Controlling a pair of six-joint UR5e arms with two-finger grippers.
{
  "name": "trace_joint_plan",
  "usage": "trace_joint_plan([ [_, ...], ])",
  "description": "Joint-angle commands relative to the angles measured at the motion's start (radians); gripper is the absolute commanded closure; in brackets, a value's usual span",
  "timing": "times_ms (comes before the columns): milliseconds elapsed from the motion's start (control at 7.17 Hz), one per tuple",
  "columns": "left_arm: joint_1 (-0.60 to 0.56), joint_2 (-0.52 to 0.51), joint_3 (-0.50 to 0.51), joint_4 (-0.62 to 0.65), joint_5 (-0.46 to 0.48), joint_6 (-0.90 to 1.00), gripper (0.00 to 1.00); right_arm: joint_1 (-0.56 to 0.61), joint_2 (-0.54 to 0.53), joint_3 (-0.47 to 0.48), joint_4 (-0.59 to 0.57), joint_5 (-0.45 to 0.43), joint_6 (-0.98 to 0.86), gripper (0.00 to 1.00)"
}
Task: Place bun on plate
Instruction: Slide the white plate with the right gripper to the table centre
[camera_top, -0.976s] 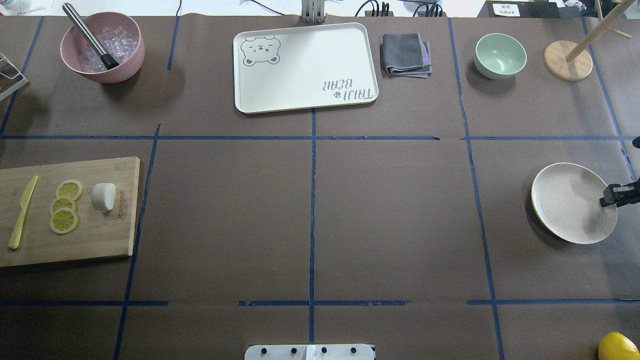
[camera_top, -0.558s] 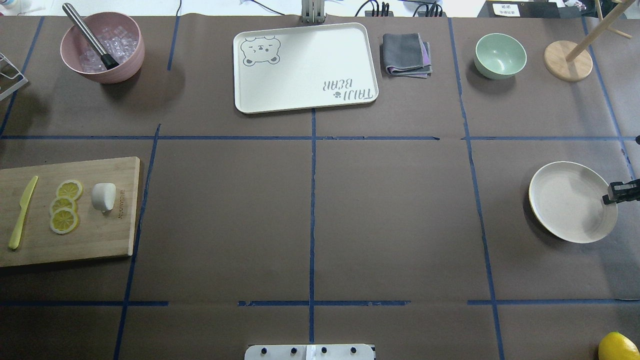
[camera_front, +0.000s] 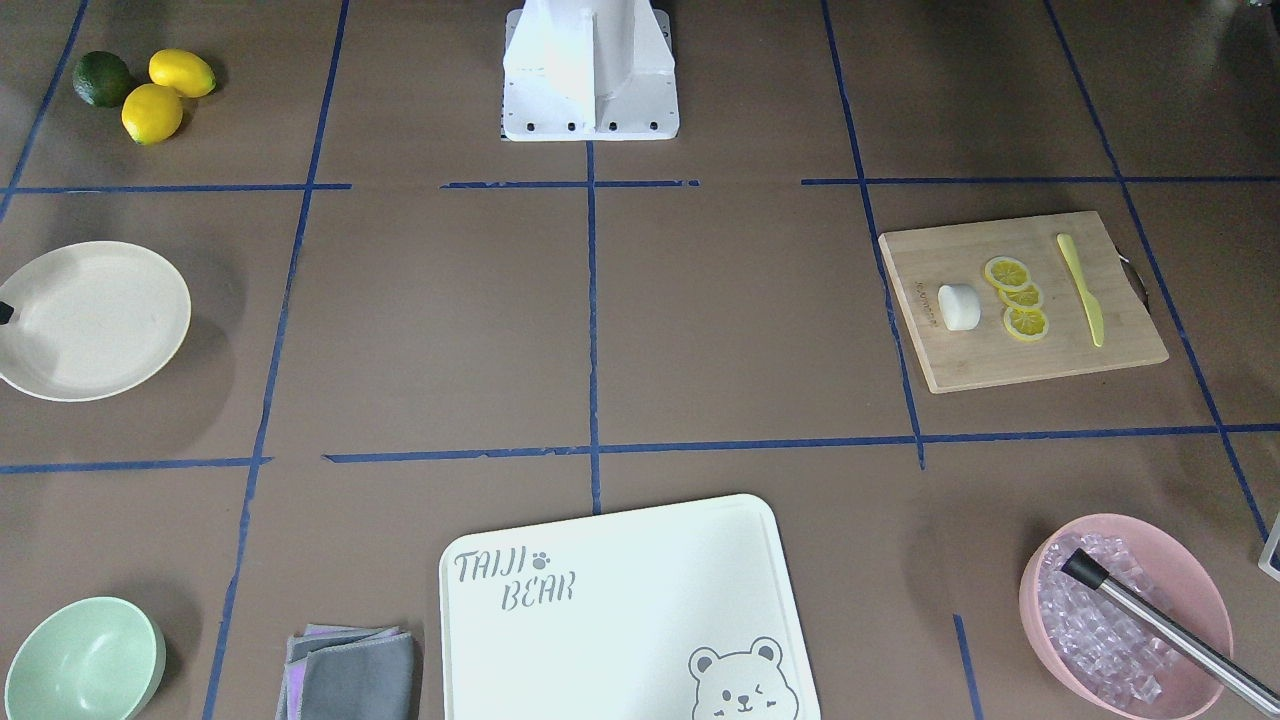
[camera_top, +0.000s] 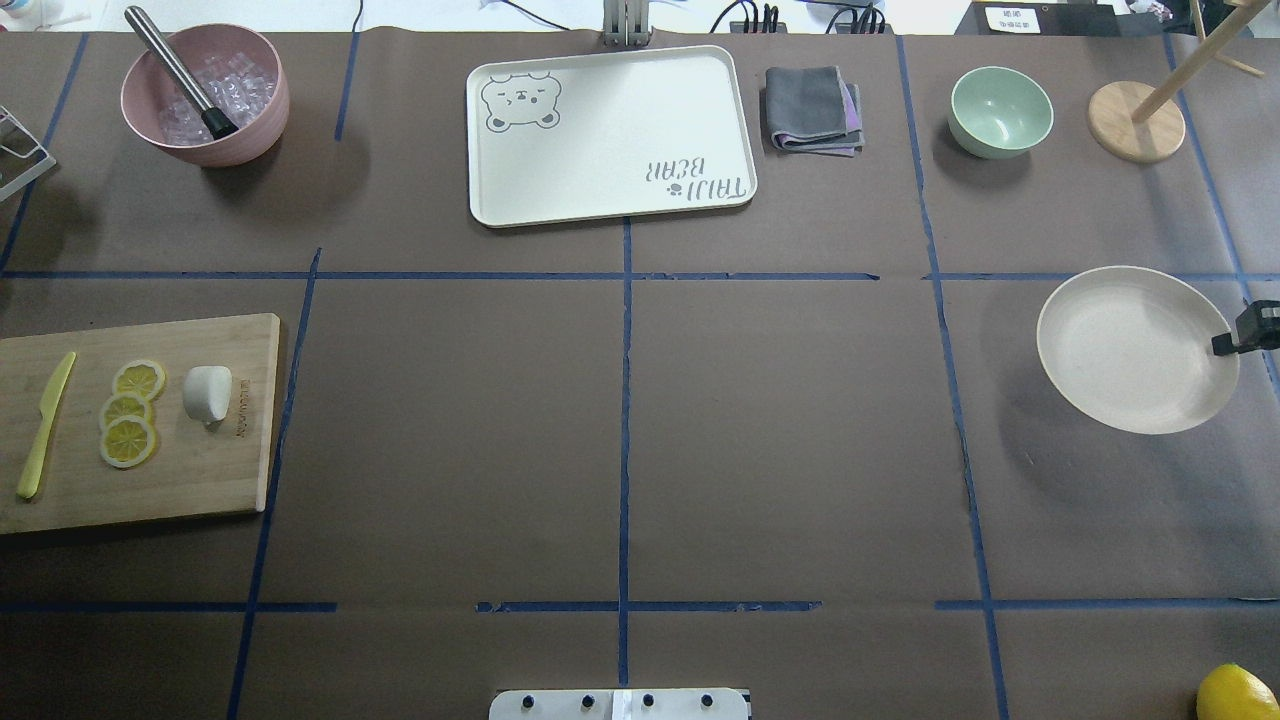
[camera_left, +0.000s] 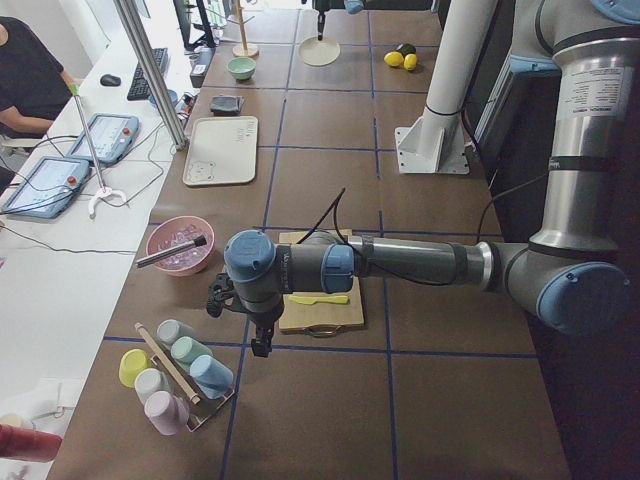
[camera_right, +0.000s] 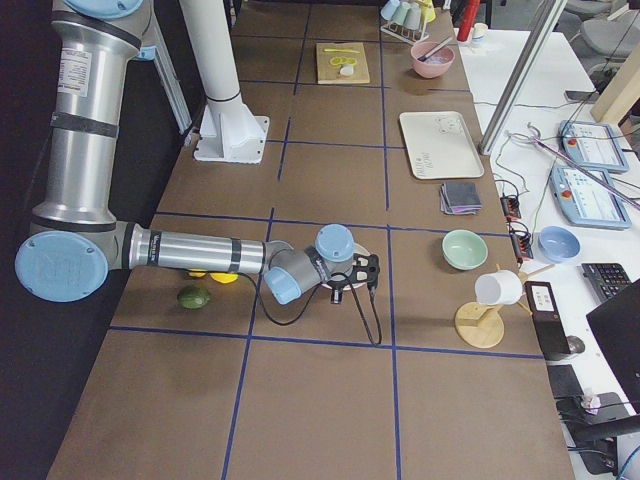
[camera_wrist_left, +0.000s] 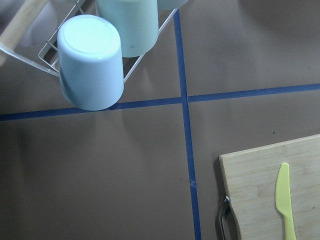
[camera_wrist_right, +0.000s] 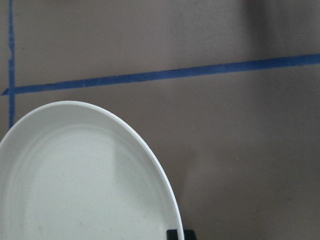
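The bun is a small white lump lying on the wooden cutting board at the table's left, also seen in the front view. The cream plate hangs tilted above the table at the right, its shadow cast below it. My right gripper is shut on the plate's right rim; the right wrist view shows the plate close up. My left gripper shows only in the left side view, beyond the board's end near the cup rack, and I cannot tell whether it is open or shut.
Lemon slices and a yellow-green knife share the board. Along the far edge stand a pink bowl of ice, the bear board, a grey cloth, a mint bowl and a wooden stand. A cup rack sits by the left arm.
The right gripper has carried the plate up off the table and toward the far side. The bun and the board have not moved.
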Motion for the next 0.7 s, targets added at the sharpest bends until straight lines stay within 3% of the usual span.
trace_joint_plan([
  [0,0.0,0.0,-0.004,0.001,0.0,0.0,0.0,-0.048,0.158,0.014,0.002,0.02,0.226,1.0],
  [279,0.0,0.003,-0.004,0.001,0.0,-0.002,0.0,-0.185,0.321,0.014,-0.008,-0.009,0.446,1.0],
  [558,0.0,0.003,-0.002,0.001,0.0,0.0,0.0,-0.391,0.468,0.014,-0.011,-0.206,0.698,1.0],
])
